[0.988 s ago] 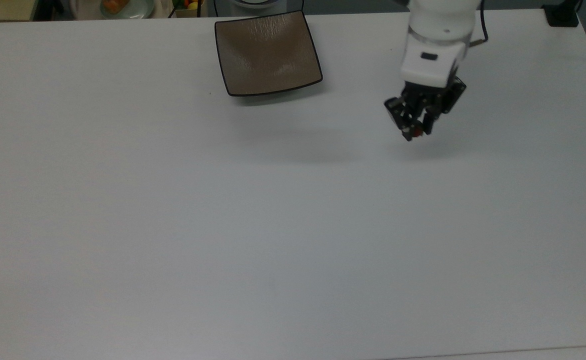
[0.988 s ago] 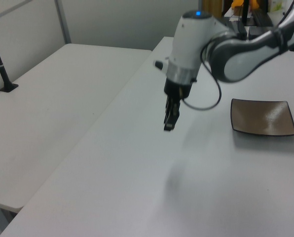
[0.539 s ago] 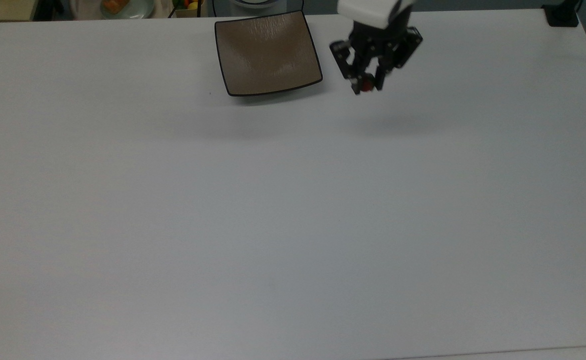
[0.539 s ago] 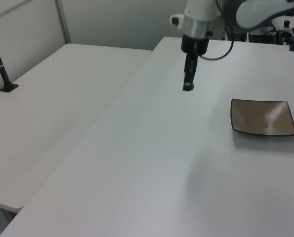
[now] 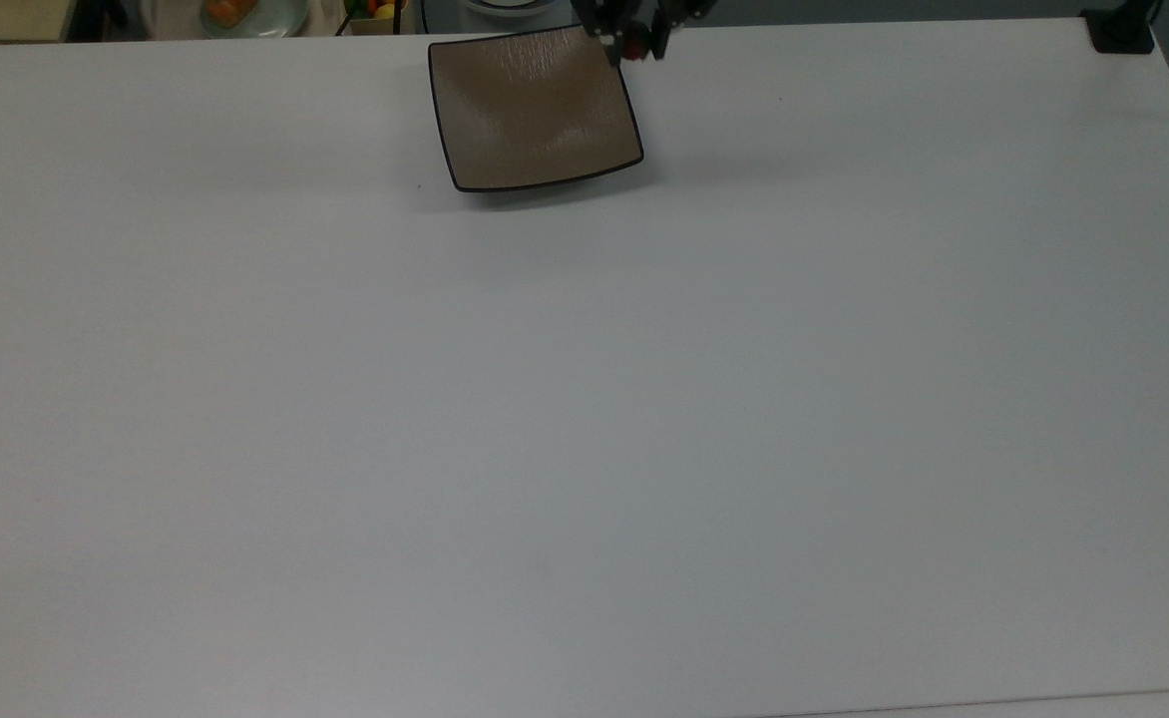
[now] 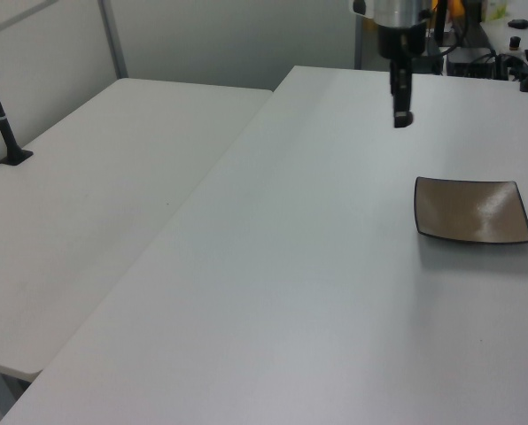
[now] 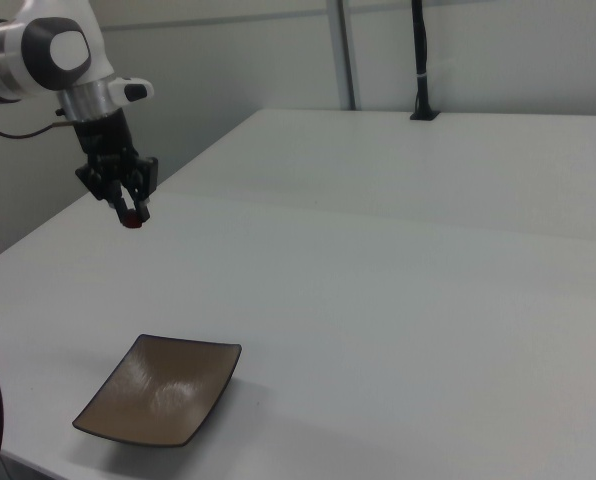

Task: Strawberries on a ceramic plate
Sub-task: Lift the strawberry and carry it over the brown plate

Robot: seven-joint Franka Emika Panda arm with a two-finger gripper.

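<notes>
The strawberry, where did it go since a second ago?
The tool carried the strawberry across the table, toward the top view's upper left, rising as it went, up to the ceramic plate's top right corner. Its fingers stayed shut on the berry, nothing was let go. The plate stayed put and bare.

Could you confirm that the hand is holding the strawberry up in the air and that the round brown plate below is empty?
Not quite: the plate is square, not round, as the top view shows. The rest holds: the hand is shut on the strawberry up in the air, and the brown plate is empty.
</notes>
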